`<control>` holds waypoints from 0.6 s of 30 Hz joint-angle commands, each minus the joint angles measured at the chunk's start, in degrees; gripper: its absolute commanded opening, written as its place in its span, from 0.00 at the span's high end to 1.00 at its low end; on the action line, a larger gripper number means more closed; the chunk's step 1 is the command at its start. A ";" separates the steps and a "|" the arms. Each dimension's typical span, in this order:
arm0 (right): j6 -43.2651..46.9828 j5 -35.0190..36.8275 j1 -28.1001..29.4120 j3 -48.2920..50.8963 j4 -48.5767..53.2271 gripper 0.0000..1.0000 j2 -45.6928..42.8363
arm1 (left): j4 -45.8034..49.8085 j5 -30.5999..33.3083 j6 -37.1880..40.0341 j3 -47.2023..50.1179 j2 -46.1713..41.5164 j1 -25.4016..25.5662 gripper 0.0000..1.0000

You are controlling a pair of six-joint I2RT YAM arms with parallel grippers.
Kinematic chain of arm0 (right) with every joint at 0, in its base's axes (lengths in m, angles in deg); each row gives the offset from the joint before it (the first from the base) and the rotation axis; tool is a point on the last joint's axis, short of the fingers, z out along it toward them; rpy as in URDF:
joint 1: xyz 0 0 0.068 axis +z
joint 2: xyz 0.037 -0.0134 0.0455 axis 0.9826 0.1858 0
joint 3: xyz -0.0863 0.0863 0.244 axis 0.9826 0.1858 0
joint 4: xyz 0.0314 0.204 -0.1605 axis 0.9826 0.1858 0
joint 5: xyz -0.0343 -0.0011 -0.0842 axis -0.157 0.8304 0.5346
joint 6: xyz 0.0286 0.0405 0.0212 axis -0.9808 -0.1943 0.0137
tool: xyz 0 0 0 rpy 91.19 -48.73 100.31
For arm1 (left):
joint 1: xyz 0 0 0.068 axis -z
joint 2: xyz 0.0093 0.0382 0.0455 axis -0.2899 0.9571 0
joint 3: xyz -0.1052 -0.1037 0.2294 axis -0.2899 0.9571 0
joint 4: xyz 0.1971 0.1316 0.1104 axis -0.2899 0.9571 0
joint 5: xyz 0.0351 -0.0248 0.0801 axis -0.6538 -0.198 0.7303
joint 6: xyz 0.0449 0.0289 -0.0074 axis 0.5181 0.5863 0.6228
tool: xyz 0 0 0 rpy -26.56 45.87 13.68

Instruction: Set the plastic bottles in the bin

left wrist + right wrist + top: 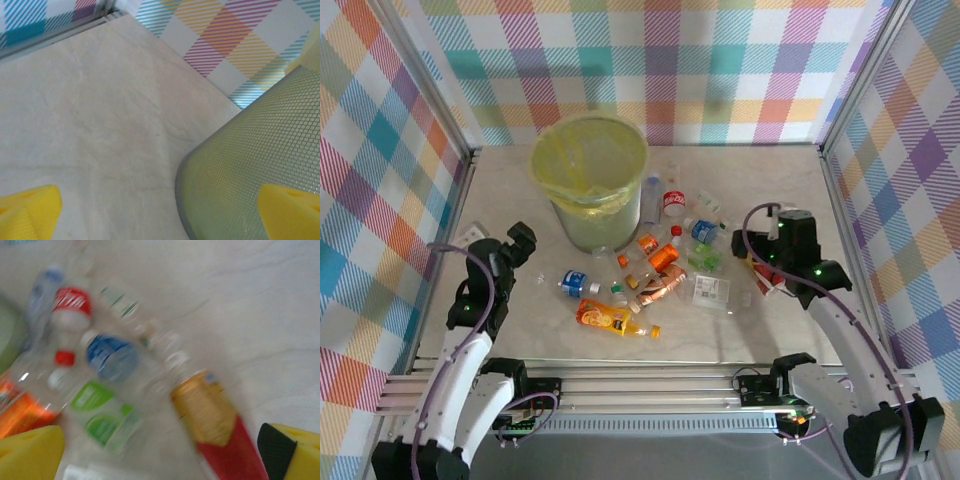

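Several small crushed plastic bottles (pixel 660 262) lie scattered mid-table, among them an orange one (pixel 610 318) and a blue-labelled one (pixel 578 283). The bin (pixel 588 180), round and lined with a yellow bag, stands behind them. My left gripper (pixel 523 243) is open left of the bin, and the bin's meshed wall (pixel 250 165) rises ahead between its yellow fingertips (pixel 27 210). My right gripper (pixel 757 262) hangs open over the right end of the pile. Below the right gripper (pixel 160 455) lie a red-and-gold bottle (pixel 215 425), a green-labelled one (pixel 100 415) and a blue-labelled one (pixel 110 355), all blurred.
Checked cloth walls (pixel 670 60) and metal frame posts (pixel 835 190) close in the marble table (pixel 800 180). A small white object (pixel 472 234) lies near the left wall. A clear flat wrapper (pixel 712 290) lies among the bottles.
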State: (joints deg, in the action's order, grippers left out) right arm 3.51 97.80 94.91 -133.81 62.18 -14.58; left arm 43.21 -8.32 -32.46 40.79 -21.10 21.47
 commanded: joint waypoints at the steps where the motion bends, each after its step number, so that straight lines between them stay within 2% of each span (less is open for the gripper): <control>1: -2.98 1.87 9.97 -4.18 10.92 0.00 1.94 | 14.50 0.90 -10.86 -1.30 -4.29 -0.13 0.00; 5: -6.06 3.80 23.14 -7.54 16.10 0.00 6.61 | 20.16 0.86 -13.21 -1.88 -7.36 -0.14 0.00; 9: -8.24 6.35 37.24 -13.04 19.49 0.01 15.23 | 22.82 1.08 -13.65 -2.72 -7.04 -0.09 0.00; 14: -7.02 7.89 48.65 -19.85 19.86 0.09 26.34 | 23.90 0.79 -12.31 -3.08 -4.50 0.01 0.00; 18: -2.59 9.39 54.39 -23.92 18.76 0.13 34.72 | 23.04 0.84 -10.97 -2.35 -4.19 -0.05 0.00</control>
State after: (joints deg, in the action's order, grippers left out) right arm -1.89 104.82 146.18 -154.81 79.52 15.98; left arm 65.28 -8.14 -44.50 39.33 -25.18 21.49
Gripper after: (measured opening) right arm 0.878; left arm 0.999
